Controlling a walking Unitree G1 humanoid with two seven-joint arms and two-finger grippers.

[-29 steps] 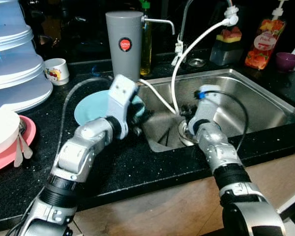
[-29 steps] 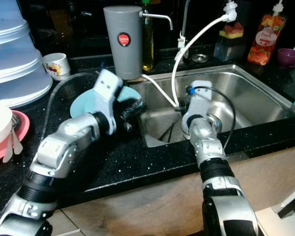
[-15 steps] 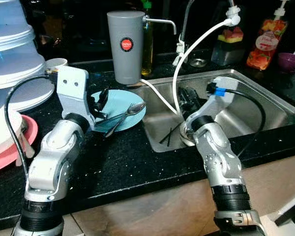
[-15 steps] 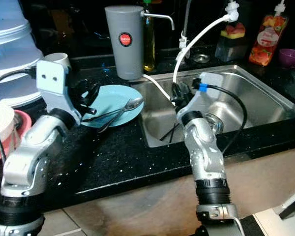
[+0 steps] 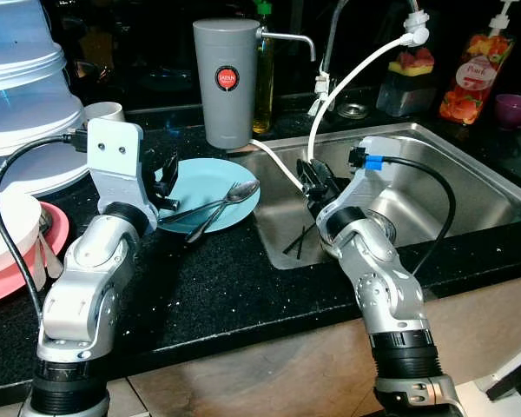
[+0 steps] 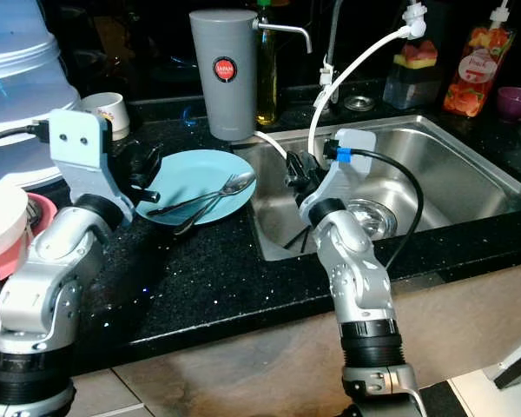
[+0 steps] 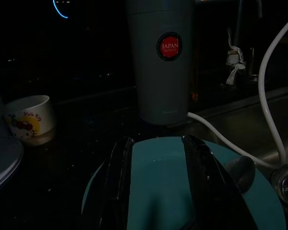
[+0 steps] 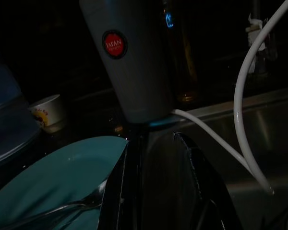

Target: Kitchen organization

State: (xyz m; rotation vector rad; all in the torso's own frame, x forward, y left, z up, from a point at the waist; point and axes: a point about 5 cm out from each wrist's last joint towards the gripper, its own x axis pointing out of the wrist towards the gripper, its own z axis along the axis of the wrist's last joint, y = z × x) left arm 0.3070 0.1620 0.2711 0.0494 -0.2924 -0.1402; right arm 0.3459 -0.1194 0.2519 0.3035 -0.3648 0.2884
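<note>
Only a few bits are readable. The grey water filter jug (image 7: 165,62) has a round red sticker (image 7: 169,46) on its front saying "JAPAN". Left of the jug, the small white cup (image 7: 30,118) has "Hello Kitty" printed on it. The bottle labels right of the jug are too blurry.

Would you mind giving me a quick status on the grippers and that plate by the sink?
Left gripper open, at the teal plate's left edge. Right gripper open, empty, over the sink. Spoon and fork lie on the plate. White hose runs close by.

Spoon (image 5: 230,195) on teal plate (image 5: 210,181)
</note>
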